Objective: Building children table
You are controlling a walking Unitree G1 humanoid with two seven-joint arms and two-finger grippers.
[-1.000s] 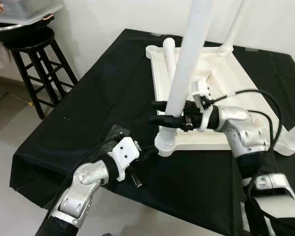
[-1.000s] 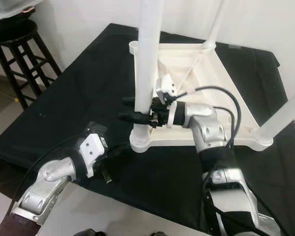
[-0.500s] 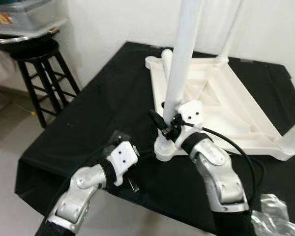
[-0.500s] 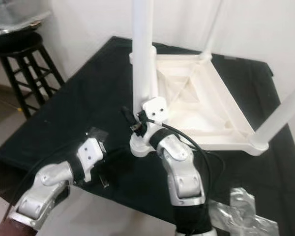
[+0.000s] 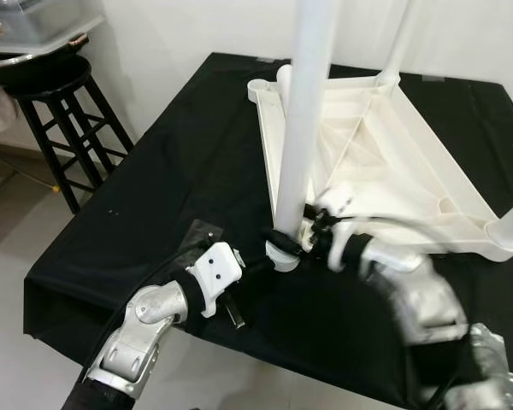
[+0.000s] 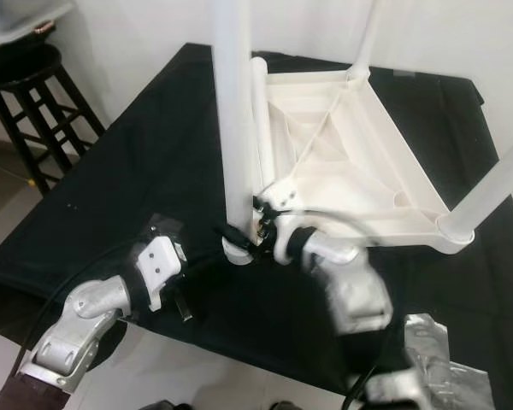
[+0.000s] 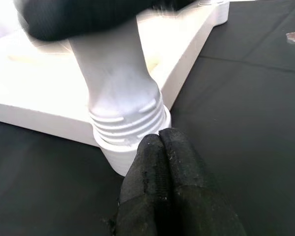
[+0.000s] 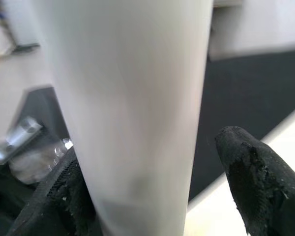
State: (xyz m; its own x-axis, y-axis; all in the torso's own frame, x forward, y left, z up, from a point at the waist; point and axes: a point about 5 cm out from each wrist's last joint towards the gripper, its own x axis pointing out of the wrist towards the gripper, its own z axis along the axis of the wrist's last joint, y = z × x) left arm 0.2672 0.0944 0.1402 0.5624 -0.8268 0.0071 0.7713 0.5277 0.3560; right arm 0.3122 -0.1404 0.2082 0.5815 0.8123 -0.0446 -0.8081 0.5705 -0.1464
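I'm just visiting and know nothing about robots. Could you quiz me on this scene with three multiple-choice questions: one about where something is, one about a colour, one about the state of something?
1. Where does the upturned tabletop lie?
A. on the stool
B. on the black cloth
C. on the floor

2. What colour is the near leg?
A. white
B. red
C. black

3. How are the left gripper's fingers?
A. wide open
B. shut on a bottle
C. shut together

Answers: 1 B, the black cloth lies under it. 2 A, it matches the white tabletop. 3 C, the left wrist view shows the fingertips pressed together beside the leg's socket.
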